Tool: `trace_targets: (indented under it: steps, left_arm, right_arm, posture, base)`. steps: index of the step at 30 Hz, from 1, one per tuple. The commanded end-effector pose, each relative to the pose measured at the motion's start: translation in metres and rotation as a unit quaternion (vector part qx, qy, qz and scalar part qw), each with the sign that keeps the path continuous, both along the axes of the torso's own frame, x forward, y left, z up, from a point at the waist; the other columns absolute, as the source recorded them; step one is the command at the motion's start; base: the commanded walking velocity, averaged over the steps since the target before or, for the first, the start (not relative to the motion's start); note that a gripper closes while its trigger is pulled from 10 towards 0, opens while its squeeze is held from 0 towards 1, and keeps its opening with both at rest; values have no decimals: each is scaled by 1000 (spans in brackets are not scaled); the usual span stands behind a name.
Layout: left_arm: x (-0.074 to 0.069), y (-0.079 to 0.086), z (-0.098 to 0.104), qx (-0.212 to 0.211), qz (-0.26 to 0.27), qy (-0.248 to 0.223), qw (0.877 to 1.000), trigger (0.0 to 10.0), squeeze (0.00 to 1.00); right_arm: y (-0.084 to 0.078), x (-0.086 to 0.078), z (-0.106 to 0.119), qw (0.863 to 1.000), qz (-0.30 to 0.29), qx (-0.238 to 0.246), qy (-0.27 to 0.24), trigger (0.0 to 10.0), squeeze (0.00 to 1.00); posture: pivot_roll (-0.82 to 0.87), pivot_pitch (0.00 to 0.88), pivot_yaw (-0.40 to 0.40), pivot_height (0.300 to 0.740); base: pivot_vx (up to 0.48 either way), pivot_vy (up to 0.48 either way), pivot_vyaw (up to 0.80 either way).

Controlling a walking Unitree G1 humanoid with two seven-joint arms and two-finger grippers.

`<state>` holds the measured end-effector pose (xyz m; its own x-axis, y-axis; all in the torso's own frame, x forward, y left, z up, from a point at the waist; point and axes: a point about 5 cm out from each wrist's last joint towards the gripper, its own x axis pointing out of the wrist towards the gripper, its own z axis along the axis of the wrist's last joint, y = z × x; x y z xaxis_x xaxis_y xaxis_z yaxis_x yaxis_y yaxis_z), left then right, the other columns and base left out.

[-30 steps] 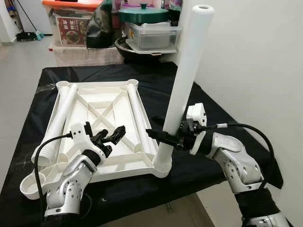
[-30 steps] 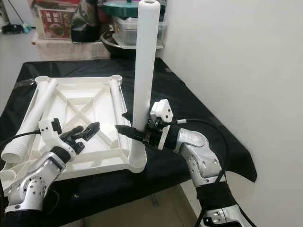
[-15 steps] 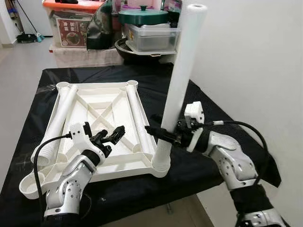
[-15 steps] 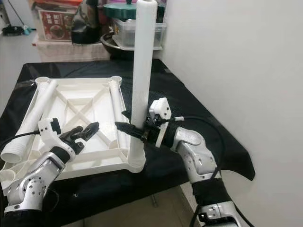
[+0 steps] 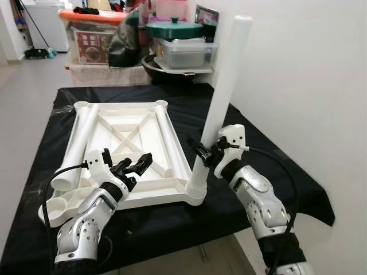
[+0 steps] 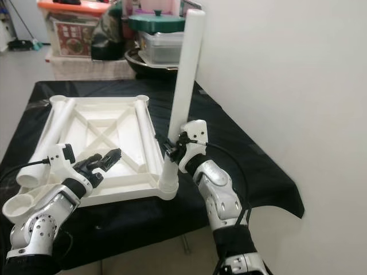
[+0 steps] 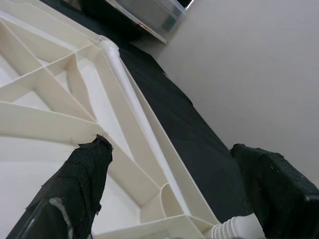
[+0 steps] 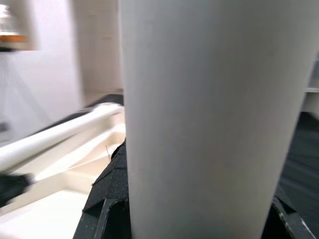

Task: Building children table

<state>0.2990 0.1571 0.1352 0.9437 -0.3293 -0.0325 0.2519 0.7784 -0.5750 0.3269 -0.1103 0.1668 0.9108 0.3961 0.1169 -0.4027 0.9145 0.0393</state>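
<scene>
A lived-in home, in a corner used for storage: at the top of the frame, behind the black-draped table (image 5: 241,123), stand stacked plastic storage boxes (image 5: 184,48), a green-lidded pot (image 5: 174,28), an orange-lidded bin (image 5: 92,31) and a dark wok (image 5: 163,67). At upper left a broom (image 5: 35,51) leans by a pale tiled floor (image 5: 26,91); a plain white wall (image 5: 304,74) fills the right
</scene>
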Motion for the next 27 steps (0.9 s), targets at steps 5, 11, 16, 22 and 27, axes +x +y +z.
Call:
trace_targets:
  steps: [5,11,16,22,27]
  left_arm:
    - [5,-2,1,3,-4,0,1000,10000,0]
    - [7,-3,1,3,-3,-1,1000,10000,0]
    - [7,-1,1,4,3,-1,1000,10000,0]
    - [6,0,0,6,5,0,1000,10000,0]
    - [7,0,-1,8,6,1,1000,10000,0]
  right_arm:
    - [-28,-5,-46,968,-204,-65,129,10000,0]
    - [-28,-4,-40,948,-279,-50,146,10000,0]
    - [-30,-5,-37,940,-307,-43,144,10000,0]
    - [-32,-8,-36,939,-310,-35,147,10000,0]
    - [-33,-10,-29,937,-319,-25,142,10000,0]
  posture:
    - [88,0,-71,740]
    - [91,0,-79,740]
    - [94,0,-83,740]
    - [88,0,-81,740]
    - [85,0,-78,740]
  base:
    - [0,0,0]
    - [0,0,0]
    - [0,0,0]
    - [0,0,0]
    - [0,0,0]
